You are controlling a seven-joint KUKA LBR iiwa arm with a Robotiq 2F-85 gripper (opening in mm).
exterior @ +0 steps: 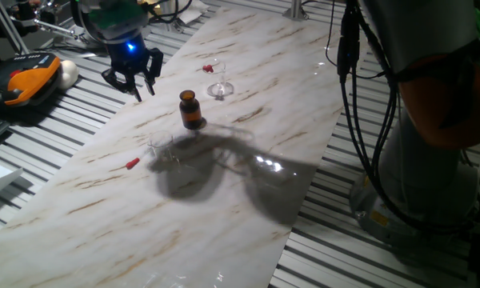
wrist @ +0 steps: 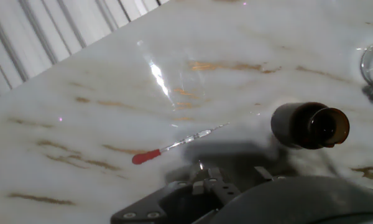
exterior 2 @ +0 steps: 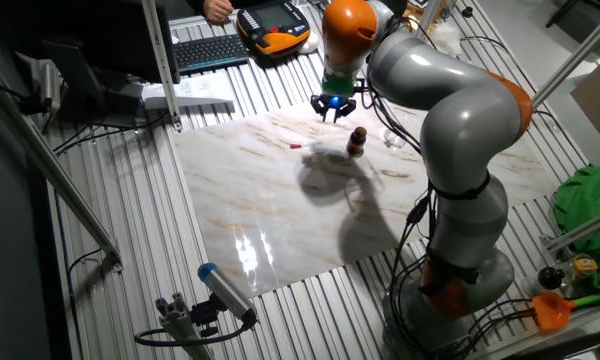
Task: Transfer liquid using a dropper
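Hand view shows me the dropper (wrist: pixel 174 147) lying flat on the marble desk (wrist: pixel 81 124), red bulb toward the left and glass tip toward the right, just short of the brown bottle (wrist: pixel 311 126), whose mouth stands uncapped; a clear glass (wrist: pixel 174 84) sits beyond the dropper, hard to make out against the marble. From one fixed view the hand (exterior: pixel 134 76) hangs above the desk's far edge with its fingers spread and nothing between them, well apart from the dropper (exterior: pixel 133 163) and the bottle (exterior: pixel 190 110); a second glass (exterior: pixel 218 80) stands past the bottle. The other fixed view confirms the hand (exterior 2: pixel 334 106) is up and clear of the bottle (exterior 2: pixel 356 141).

As I judge it, the step in hand is the pick-up; I'd bring the hand down over the dropper's middle, fingers set across its length, and close gently near the bulb so the glass stem isn't crushed; the stem is thin and blurred here, so I may be misreading its exact angle.
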